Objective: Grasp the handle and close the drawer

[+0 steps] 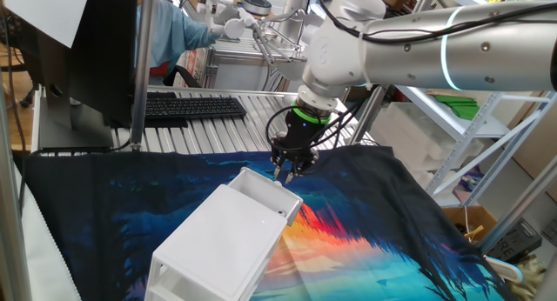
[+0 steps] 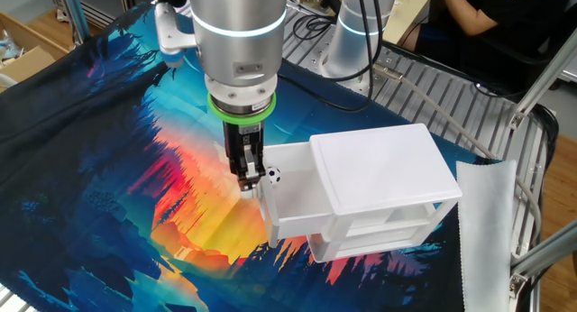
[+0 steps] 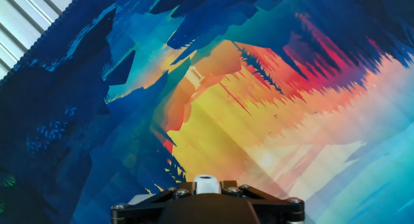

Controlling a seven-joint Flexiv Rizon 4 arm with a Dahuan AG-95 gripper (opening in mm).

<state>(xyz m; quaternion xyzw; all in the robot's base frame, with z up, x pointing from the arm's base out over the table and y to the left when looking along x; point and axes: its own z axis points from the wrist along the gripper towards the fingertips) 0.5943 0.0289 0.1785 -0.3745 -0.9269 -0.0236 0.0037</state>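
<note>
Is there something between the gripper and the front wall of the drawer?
No. In the other fixed view the gripper stands right at the front wall of the half-open drawer, with no object between them. Whether they touch is unclear.

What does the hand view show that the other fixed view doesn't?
Only the hand view: the underside of the hand's own mount, close up, with cloth right beneath it. It shows the drawer's white knob but no cabinet. The other fixed view, but not the hand view: the gripper at the front of the partly open drawer, the cabinet, the arm. Both: the colourful cloth.
</note>
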